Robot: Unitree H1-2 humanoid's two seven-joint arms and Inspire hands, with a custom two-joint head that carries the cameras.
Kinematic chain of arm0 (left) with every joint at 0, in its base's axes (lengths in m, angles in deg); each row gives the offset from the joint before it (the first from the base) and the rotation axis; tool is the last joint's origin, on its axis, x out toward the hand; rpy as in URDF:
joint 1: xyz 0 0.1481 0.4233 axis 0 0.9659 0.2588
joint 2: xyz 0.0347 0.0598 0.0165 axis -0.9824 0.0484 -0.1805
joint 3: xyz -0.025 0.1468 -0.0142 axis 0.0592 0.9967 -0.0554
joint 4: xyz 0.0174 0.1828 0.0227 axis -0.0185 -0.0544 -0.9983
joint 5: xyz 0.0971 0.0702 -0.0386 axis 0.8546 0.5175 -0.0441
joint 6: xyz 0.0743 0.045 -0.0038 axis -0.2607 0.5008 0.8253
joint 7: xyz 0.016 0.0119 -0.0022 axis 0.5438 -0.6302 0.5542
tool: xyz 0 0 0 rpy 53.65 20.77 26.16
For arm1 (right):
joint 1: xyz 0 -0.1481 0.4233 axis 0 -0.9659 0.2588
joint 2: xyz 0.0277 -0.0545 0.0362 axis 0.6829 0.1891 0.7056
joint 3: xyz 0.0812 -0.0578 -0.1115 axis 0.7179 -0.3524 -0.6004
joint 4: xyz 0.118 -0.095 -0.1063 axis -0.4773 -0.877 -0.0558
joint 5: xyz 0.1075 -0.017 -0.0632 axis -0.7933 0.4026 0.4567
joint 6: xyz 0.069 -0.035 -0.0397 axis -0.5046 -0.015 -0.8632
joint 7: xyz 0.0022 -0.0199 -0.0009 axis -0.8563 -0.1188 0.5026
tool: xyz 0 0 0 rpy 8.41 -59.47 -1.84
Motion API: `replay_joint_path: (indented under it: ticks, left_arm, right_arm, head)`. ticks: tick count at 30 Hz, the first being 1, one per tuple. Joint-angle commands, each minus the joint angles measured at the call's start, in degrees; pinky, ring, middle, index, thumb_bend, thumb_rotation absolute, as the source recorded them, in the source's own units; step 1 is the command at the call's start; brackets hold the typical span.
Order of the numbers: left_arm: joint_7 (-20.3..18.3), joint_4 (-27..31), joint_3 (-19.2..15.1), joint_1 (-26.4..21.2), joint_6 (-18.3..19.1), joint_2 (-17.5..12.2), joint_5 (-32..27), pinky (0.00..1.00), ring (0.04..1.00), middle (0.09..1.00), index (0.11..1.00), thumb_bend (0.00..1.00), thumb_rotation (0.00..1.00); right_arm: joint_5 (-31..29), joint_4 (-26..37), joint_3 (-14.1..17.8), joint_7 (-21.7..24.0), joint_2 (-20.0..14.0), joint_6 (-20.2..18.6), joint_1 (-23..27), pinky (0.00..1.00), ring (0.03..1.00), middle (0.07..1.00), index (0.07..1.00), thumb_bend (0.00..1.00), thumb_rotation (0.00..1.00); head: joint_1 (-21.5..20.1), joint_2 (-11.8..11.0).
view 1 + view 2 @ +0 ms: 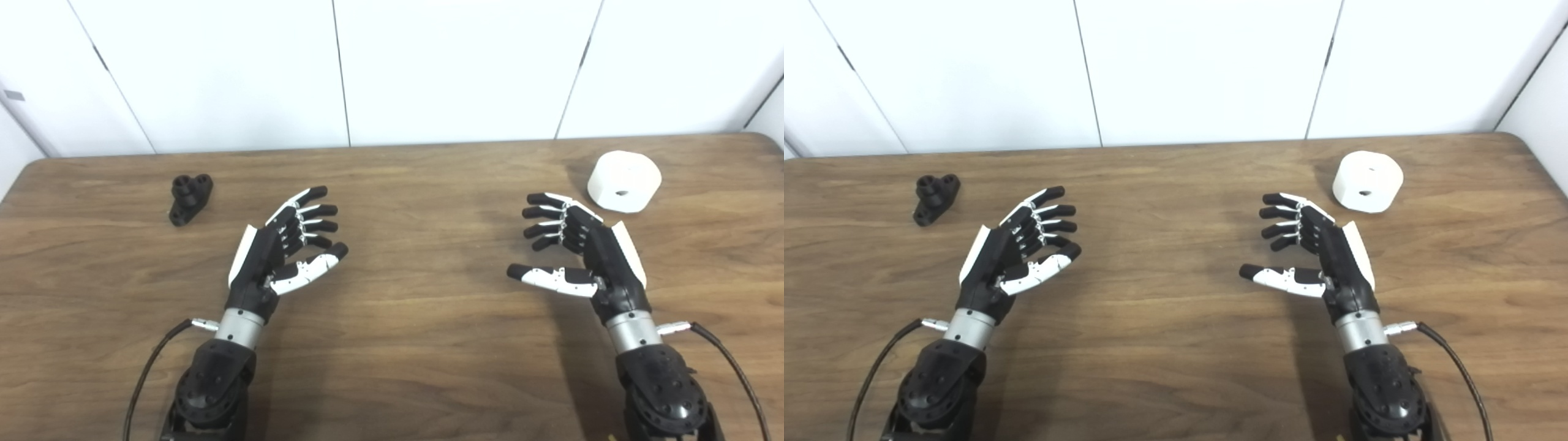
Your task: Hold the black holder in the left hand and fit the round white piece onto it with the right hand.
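On the brown wood-grain table, the small black plastic holder, a lobed bracket with round sockets in its top, lies near the far left part of the table, well apart from both hands. The round white piece, a squat white cylinder with a small hole in its face, sits near the far right part of the table, well apart from the holder. The left hand hovers nearer the robot than the holder and to its right, released, fingers spread and grasping nothing. The right hand hangs just beside the white piece, on its near left, also released with fingers apart, palm turned toward the left hand, touching nothing.
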Motion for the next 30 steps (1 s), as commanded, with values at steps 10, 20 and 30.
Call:
replay_joint_path:
  ticks: [10,20,30]
  left_arm:
    - [0.8,0.0,0.3,-1.7,-1.8,0.6,1.3,0.60,0.684,0.750,0.823,0.67,0.05]
    - [2.8,-5.0,2.8,-1.5,-3.7,4.3,4.9,0.57,0.672,0.752,0.798,0.65,0.00]
    - [3.2,-6.1,2.9,-1.3,-3.7,5.6,4.8,0.58,0.688,0.757,0.782,0.65,0.00]
  right_arm:
    - [-0.8,1.0,0.4,0.0,-0.7,2.4,1.6,0.52,0.607,0.700,0.734,0.74,0.08]
    - [-5.0,-1.9,2.9,0.6,-2.8,3.9,0.4,0.50,0.601,0.706,0.743,0.73,0.08]
    - [-6.4,-3.2,3.4,1.6,-3.8,6.1,0.4,0.50,0.615,0.717,0.741,0.73,0.01]
  head:
    - [5.1,-1.2]
    - [17.2,-7.8]
    - [18.1,-8.3]
